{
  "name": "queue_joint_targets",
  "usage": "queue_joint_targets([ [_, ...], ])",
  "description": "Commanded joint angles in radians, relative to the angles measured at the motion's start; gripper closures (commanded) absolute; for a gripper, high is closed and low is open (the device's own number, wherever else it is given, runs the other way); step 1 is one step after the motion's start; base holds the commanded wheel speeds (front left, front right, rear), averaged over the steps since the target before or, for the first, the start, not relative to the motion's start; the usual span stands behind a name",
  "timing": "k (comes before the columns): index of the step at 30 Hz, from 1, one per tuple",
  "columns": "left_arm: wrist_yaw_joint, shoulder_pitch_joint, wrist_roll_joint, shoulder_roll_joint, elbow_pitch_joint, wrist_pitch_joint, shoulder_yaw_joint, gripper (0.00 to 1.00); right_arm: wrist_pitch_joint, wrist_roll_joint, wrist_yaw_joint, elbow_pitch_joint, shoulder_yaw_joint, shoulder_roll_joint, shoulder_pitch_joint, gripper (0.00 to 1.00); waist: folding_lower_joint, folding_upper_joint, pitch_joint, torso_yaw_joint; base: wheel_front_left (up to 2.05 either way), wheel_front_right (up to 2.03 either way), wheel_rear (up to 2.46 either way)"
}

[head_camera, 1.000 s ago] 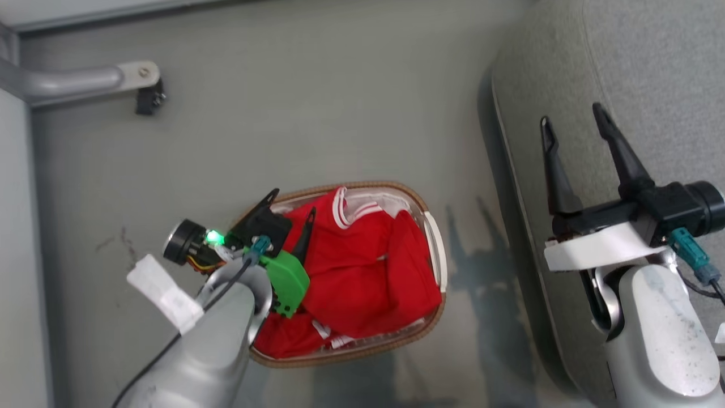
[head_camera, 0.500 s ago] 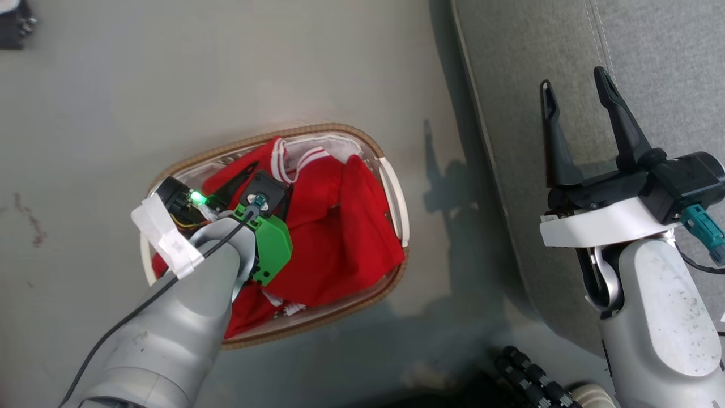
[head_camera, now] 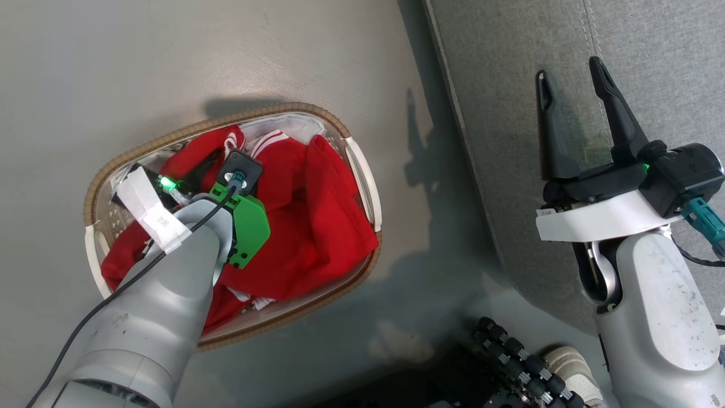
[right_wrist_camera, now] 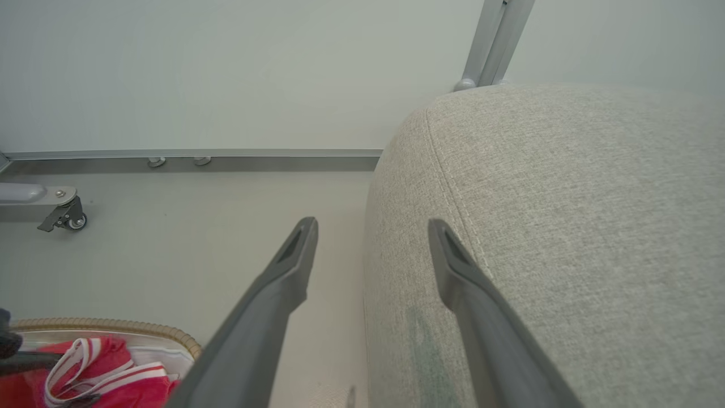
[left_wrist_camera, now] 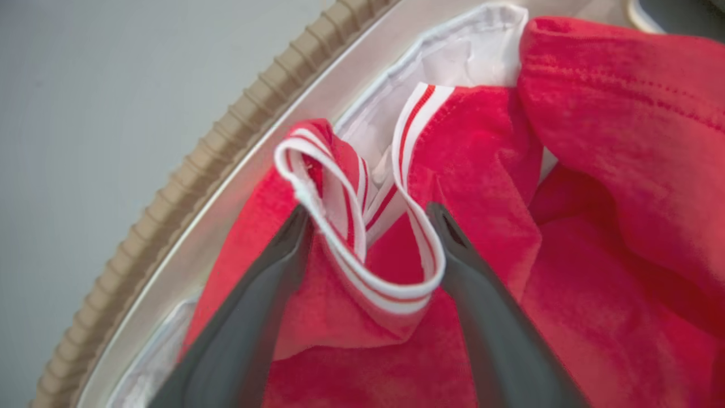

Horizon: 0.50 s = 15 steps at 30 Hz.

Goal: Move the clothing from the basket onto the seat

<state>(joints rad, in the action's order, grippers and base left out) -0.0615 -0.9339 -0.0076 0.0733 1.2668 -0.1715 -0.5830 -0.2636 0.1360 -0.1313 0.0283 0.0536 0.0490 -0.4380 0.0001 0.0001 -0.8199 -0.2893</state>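
The basket (head_camera: 272, 107), oval with a brown woven rim and white handles, stands on the grey floor left of the seat (head_camera: 651, 56). The red clothing (head_camera: 317, 215) fills it, white-striped trim on top. My left gripper (left_wrist_camera: 368, 211) is down inside the basket, open, its two dark fingers either side of a folded striped collar (left_wrist_camera: 362, 266) and touching the red cloth. My right gripper (head_camera: 569, 69) hangs open and empty over the seat's front edge. In the right wrist view the gripper (right_wrist_camera: 372, 225) straddles the rounded seat corner (right_wrist_camera: 566, 198), with the basket (right_wrist_camera: 113, 326) and clothing (right_wrist_camera: 102, 368) at lower left.
A black ribbed part (head_camera: 527, 368) and a pale shoe (head_camera: 569, 371) lie at the head view's bottom edge. A metal leg with a caster (right_wrist_camera: 62, 209) stands on the floor at left. A wall with a metal skirting (right_wrist_camera: 192, 156) and post (right_wrist_camera: 493, 45) closes the far side.
The head camera has swung, shifting the whole picture. My left gripper has gone from above the basket's left part down into it, onto the striped collar. The right gripper holds over the seat edge.
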Motion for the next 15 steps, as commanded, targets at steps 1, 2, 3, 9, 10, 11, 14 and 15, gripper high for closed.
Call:
queue_joint_targets([
  [1,0.007,-0.009,-0.014,0.008,0.005,0.013,0.001,0.04,-0.002,0.005,0.001,-0.003,0.003,0.003,-0.009,0.00,-0.0001,-0.0001,-0.006,-0.003,0.00,0.00,0.00],
  [2,0.007,-0.008,-0.017,0.008,0.008,0.024,0.002,0.47,-0.002,0.005,0.001,-0.003,0.003,0.003,-0.010,0.00,-0.0001,-0.0001,-0.007,-0.002,0.00,0.00,0.00],
  [3,0.005,-0.006,-0.020,0.007,0.009,0.032,0.001,0.71,-0.002,0.006,0.001,-0.003,0.003,0.003,-0.010,0.00,-0.0001,-0.0001,-0.008,-0.002,0.00,0.00,0.00],
  [9,-0.019,0.014,-0.025,-0.004,0.014,0.054,-0.019,1.00,-0.002,-0.001,0.001,0.006,0.003,0.003,-0.008,0.00,-0.0001,-0.0001,0.005,0.008,0.00,0.00,0.00],
  [10,-0.023,0.020,-0.027,-0.006,0.014,0.049,-0.022,1.00,-0.002,-0.004,0.001,0.009,0.002,0.003,-0.006,0.00,-0.0001,-0.0001,0.012,0.011,0.00,0.00,0.00],
  [11,-0.026,0.024,-0.027,-0.008,0.014,0.044,-0.024,1.00,-0.002,-0.005,0.001,0.011,0.002,0.003,-0.004,0.00,-0.0001,-0.0001,0.018,0.014,0.00,0.00,0.00],
  [14,-0.038,0.043,-0.046,-0.012,0.006,0.013,-0.027,1.00,-0.002,-0.016,0.001,0.017,-0.001,0.003,0.007,0.00,-0.0001,-0.0001,0.047,0.025,0.00,0.00,0.00],
  [15,-0.043,0.048,-0.051,-0.013,0.004,0.004,-0.028,1.00,-0.002,-0.021,0.001,0.018,-0.003,0.003,0.011,0.00,-0.0001,-0.0001,0.058,0.030,0.00,0.00,0.00],
])
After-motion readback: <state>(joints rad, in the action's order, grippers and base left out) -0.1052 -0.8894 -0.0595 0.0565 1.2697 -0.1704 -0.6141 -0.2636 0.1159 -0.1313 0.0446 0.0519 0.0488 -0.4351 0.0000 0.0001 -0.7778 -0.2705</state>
